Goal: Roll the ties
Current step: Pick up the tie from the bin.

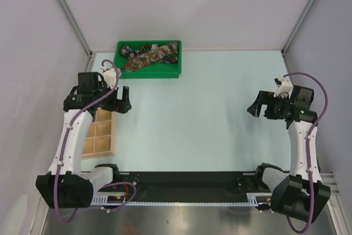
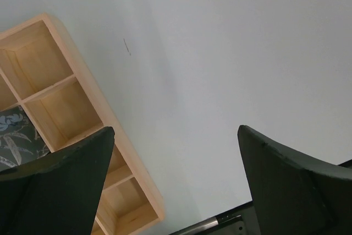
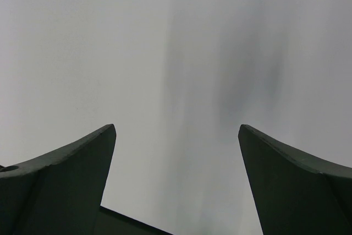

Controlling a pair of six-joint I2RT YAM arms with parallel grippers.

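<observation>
L gripper (image 1: pixel 125 100) + R gripper (image 1: pixel 254 108): both wide apart, empty | ties (image 1: pixel 147 56) piled in tray (image 1: pixel 148 74), far edge, left of ctr | tip: pinch one tie by its end, drag it out flat before rolling, don't snag the rest

Three ties (image 1: pixel 147 57), one tray (image 1: pixel 148 73), one box (image 1: pixel 99 147)

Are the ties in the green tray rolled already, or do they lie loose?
Loose: the ties lie stretched out and crossing each other in the green tray; no roll shows there.
</observation>
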